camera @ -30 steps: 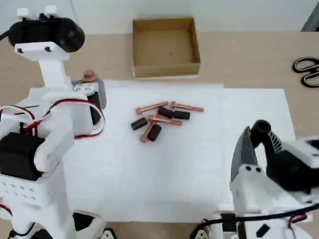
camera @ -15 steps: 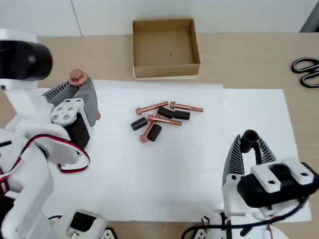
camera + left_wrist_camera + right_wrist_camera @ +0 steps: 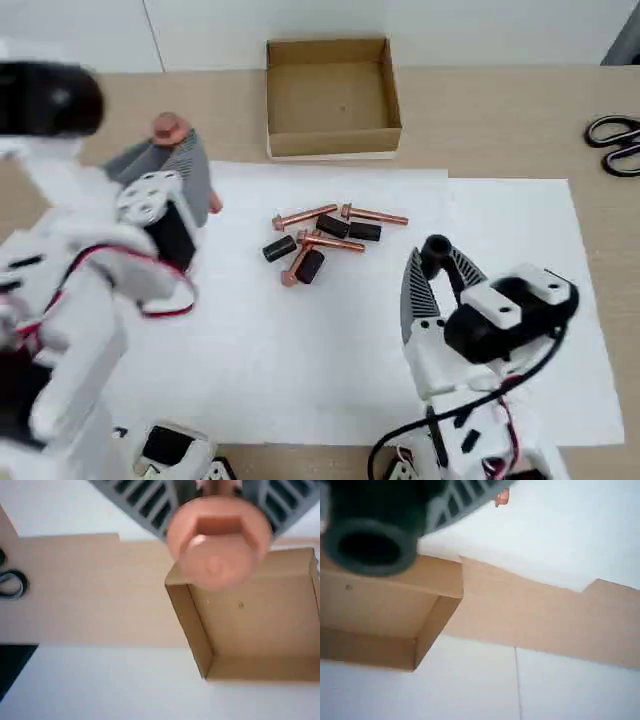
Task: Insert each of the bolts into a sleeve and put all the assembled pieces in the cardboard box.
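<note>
My left gripper [image 3: 171, 148] is shut on a copper bolt [image 3: 170, 128], held up over the left part of the white sheet [image 3: 300, 350]. Its hex head [image 3: 220, 542] shows big in the left wrist view, in front of the cardboard box [image 3: 190, 625]. My right gripper [image 3: 434, 262] is shut on a black sleeve [image 3: 436, 246] above the sheet, right of the pile. The sleeve's open bore [image 3: 370, 547] faces the right wrist camera. Loose bolts [image 3: 330, 241] and sleeves [image 3: 310, 266] lie in a small pile mid-sheet. The open box [image 3: 333, 143] stands behind the sheet.
Scissors [image 3: 615, 140] lie on the wooden table at the far right. The sheet has free room in front of the pile and between the two arms. The box floor looks bare.
The left arm has swung right toward the centre with the bolt in it. The right arm has moved left and farther onto the sheet with the sleeve.
</note>
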Motion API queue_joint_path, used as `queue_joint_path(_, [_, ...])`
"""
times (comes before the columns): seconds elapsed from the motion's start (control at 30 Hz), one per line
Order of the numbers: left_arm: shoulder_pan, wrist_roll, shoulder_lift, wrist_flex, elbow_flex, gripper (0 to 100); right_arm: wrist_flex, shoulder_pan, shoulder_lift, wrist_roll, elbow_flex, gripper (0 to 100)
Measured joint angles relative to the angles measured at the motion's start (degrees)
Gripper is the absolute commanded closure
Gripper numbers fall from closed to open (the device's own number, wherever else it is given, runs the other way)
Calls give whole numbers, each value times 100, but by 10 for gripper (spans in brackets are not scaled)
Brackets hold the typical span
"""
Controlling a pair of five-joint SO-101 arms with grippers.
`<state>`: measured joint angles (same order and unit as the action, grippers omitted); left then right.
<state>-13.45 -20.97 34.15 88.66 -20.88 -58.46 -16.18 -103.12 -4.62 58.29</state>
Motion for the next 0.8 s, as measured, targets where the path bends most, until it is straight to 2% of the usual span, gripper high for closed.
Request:
queue_joint_path(0.1, [-290, 0, -273, -290, 431, 994, 316, -246, 0, 0, 334, 995])
queue_joint_path(0.27, [-624, 0, -484, -870, 677, 994, 431, -1055, 114, 0, 747, 995])
queue_joint_path(0.47, [-1143, 0, -747, -1011, 686, 994, 360, -1679, 105, 0, 756, 995])
queue_joint_path(0.8, [-1284, 0, -1415, -1055, 686, 994, 325, -1864, 62, 0, 800, 995])
